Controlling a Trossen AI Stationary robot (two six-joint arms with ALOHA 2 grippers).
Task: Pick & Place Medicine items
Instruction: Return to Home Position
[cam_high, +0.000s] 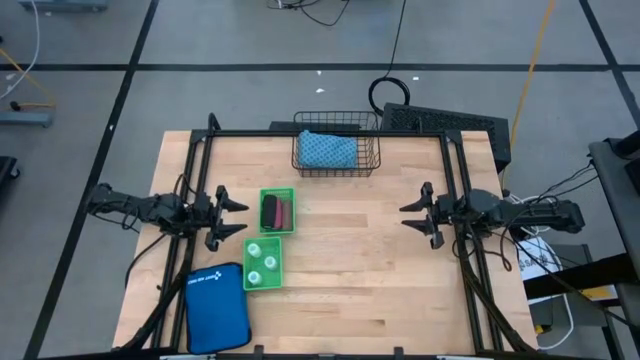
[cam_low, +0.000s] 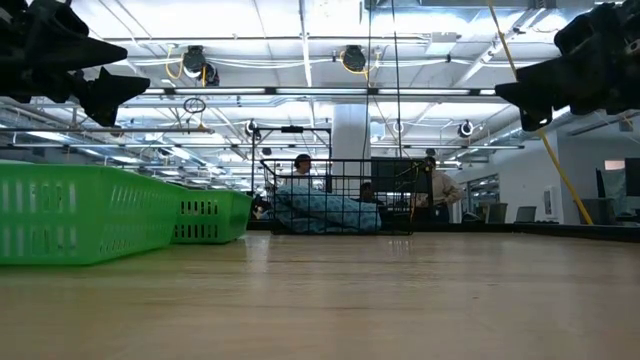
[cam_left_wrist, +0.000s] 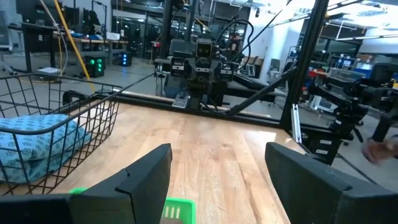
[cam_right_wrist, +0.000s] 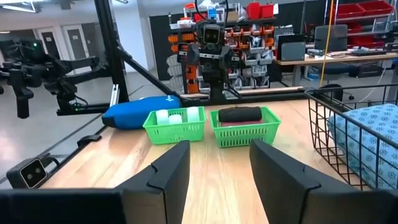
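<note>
Green bins (cam_high: 246, 265) hold 3 bottles (cam_high: 270, 262) and oblong pieces (cam_high: 275, 212); left tool (cam_high: 238, 215), right tool (cam_high: 405, 217) open, empty, at desk (cam_high: 370, 260) sides; sorting seems done.

Left tool (cam_high: 242, 217), right tool (cam_high: 405, 216) apparently parted.

We count two green bins (cam_high: 277, 192) toward the table's (cam_high: 380, 280) left edge. One holds three white bottles (cam_high: 270, 262). In the other we make out three oblong things, a black piece (cam_high: 270, 212), a pink piece (cam_high: 286, 213) and a brown piece; whether more lie under them, we cannot tell. One wire basket (cam_high: 336, 172) at the far edge holds one blue bundle (cam_high: 325, 150). One blue pouch (cam_high: 217, 308) lies at the near left corner.
</note>
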